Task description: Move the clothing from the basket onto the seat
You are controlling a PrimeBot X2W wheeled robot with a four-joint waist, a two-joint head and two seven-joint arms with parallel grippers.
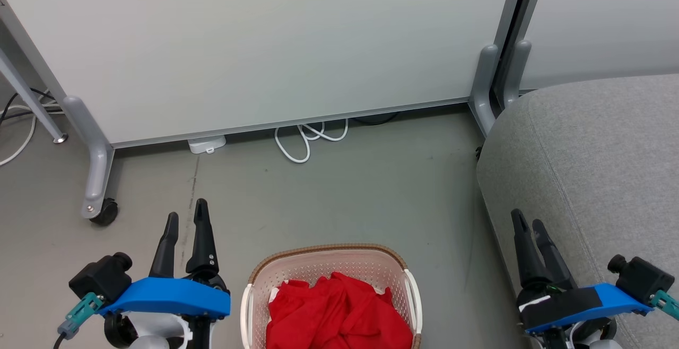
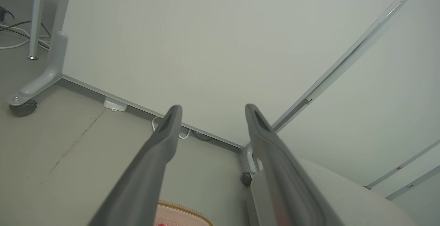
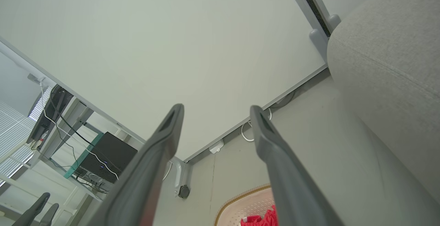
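Left hand [image 1: 186, 208] and right hand [image 1: 527, 218] hover spread, empty, flanking the basket [image 1: 323, 248] of heaped red clothing [image 1: 339, 312]; I want a deep pinch on a thick fold before swinging to the seat [image 1: 594, 153].

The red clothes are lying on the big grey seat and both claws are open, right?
Not quite. The head view shows the red clothes in the basket on the floor, not on the grey seat. Both claws, the left claw and the right claw, are open.
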